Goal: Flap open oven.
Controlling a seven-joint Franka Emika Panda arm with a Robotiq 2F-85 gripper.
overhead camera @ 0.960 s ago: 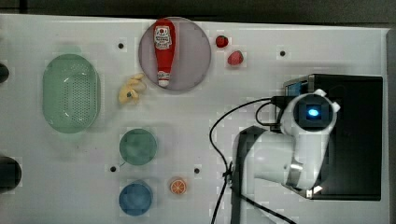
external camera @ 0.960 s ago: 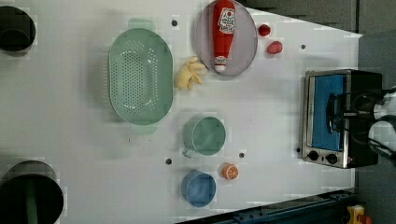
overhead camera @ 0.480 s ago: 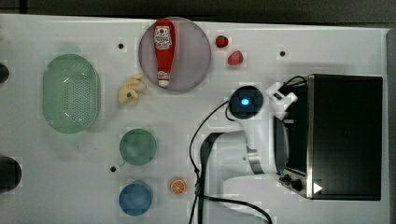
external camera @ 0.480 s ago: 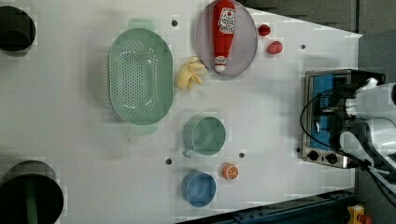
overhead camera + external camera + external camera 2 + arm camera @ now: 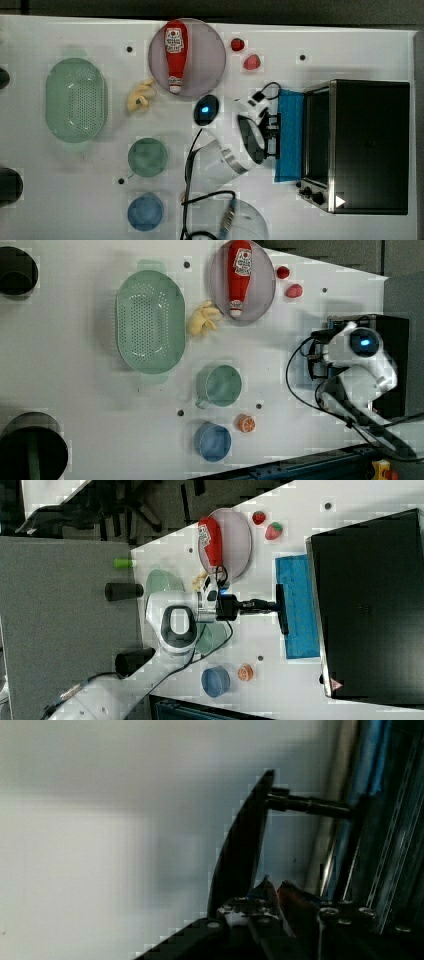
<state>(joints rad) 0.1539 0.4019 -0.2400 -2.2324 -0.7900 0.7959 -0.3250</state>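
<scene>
Compared with a second ago, the oven (image 5: 367, 145) door (image 5: 291, 135) is now swung partway down toward the top view's left, where before it was shut, and the arm is shifted off the oven top to in front of it. The tool (image 5: 278, 606) is clamped on the dark bar handle (image 5: 282, 609), a thin straight rod. The boxy oven, matte black top, silver frame, blue-tinted glass, is sat at the counter's (image 5: 325, 45) right end in the top view, its long axis along the door.

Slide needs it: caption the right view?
Gripper grips the handle of the oven, blue glass door folded partway down.
</scene>
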